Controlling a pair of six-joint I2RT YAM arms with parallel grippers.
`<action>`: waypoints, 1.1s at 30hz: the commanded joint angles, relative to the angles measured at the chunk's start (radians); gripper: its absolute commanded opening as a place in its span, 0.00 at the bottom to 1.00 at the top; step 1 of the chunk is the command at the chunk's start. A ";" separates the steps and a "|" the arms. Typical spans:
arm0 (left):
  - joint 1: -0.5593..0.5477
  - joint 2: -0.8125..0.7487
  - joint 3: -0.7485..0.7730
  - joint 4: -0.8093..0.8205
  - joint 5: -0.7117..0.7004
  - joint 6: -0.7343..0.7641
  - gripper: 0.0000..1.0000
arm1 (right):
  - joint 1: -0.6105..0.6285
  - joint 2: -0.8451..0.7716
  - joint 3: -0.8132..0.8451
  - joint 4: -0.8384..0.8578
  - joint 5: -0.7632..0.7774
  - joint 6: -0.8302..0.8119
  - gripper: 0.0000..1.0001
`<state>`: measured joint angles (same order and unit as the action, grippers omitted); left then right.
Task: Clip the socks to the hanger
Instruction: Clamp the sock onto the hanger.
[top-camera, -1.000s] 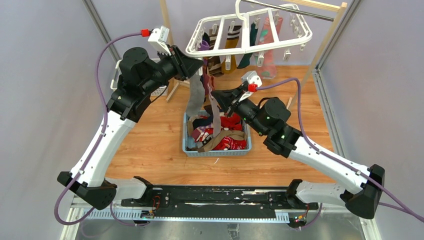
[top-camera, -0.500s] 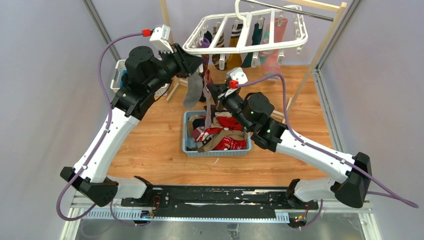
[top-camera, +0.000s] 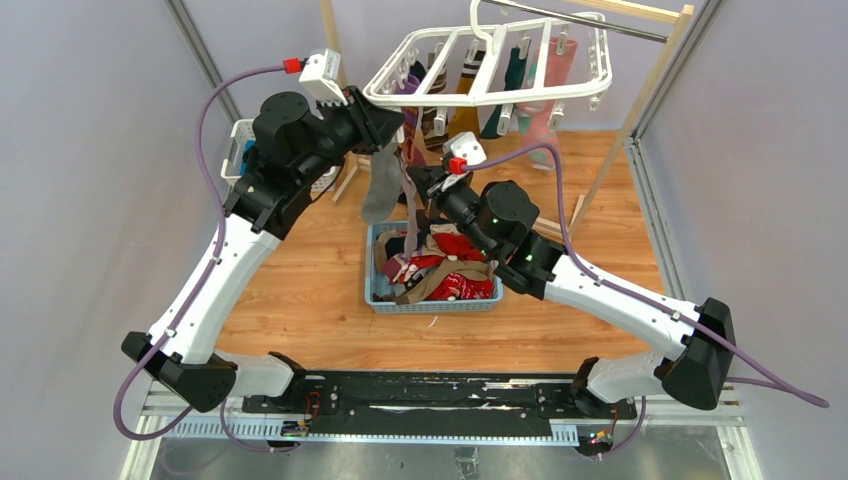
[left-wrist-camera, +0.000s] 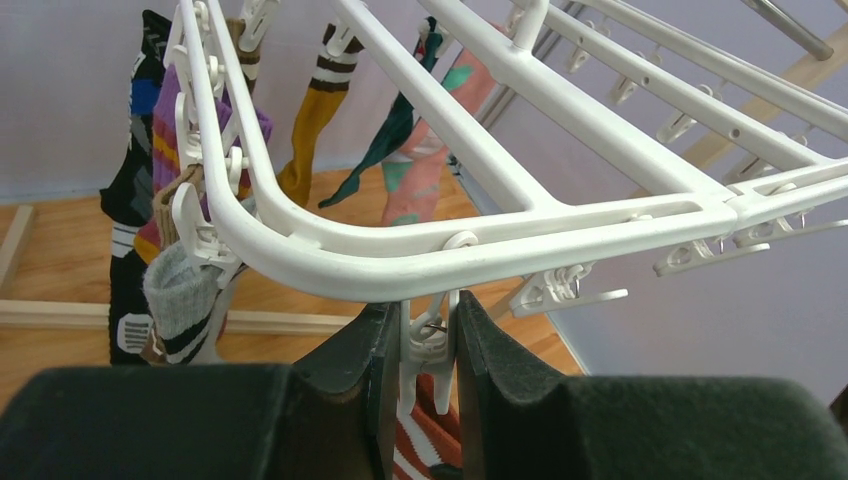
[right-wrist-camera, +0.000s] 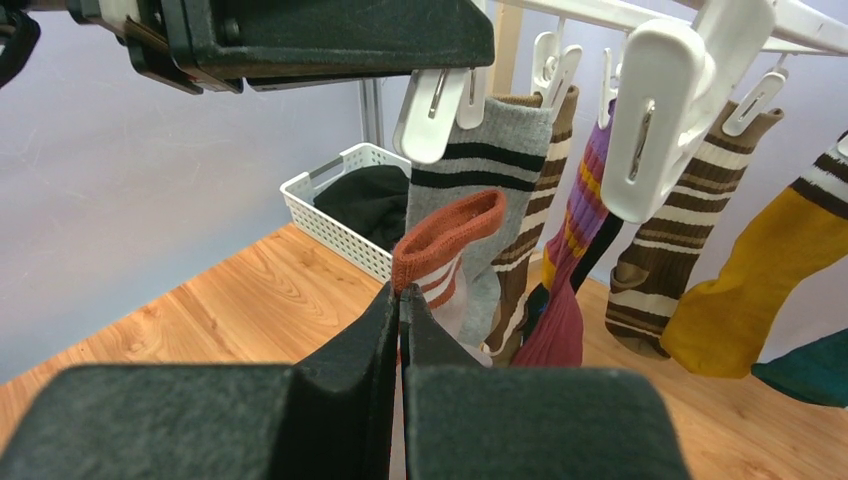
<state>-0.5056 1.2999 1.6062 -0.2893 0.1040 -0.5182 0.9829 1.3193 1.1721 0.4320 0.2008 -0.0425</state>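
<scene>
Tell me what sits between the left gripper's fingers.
A white clip hanging from the hanger sits pinched between the fingers of the left gripper, as the left wrist view shows.

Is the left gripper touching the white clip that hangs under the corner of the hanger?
Touching. In the left wrist view the left gripper squeezes the white clip from both sides, with no gap, just under the rim of the hanger.

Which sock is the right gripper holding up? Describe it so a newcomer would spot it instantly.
Start at the white hanger overhead. Just below its clips, the right gripper pinches one unclipped sock near its top. It alone has a rust-orange cuff over thin orange stripes on white, in front of the grey sock with black stripes.
</scene>
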 joint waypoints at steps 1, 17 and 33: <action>-0.007 0.009 -0.001 0.027 -0.029 0.018 0.00 | 0.017 0.005 0.043 0.048 -0.019 0.006 0.00; -0.007 0.004 -0.003 0.031 -0.029 0.015 0.00 | 0.017 0.012 0.060 0.049 -0.054 0.033 0.00; -0.009 0.001 -0.008 0.032 -0.031 0.021 0.00 | 0.020 0.006 0.065 0.069 -0.051 0.030 0.00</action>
<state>-0.5076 1.3003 1.6051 -0.2848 0.0994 -0.5079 0.9878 1.3289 1.2087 0.4675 0.1562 -0.0196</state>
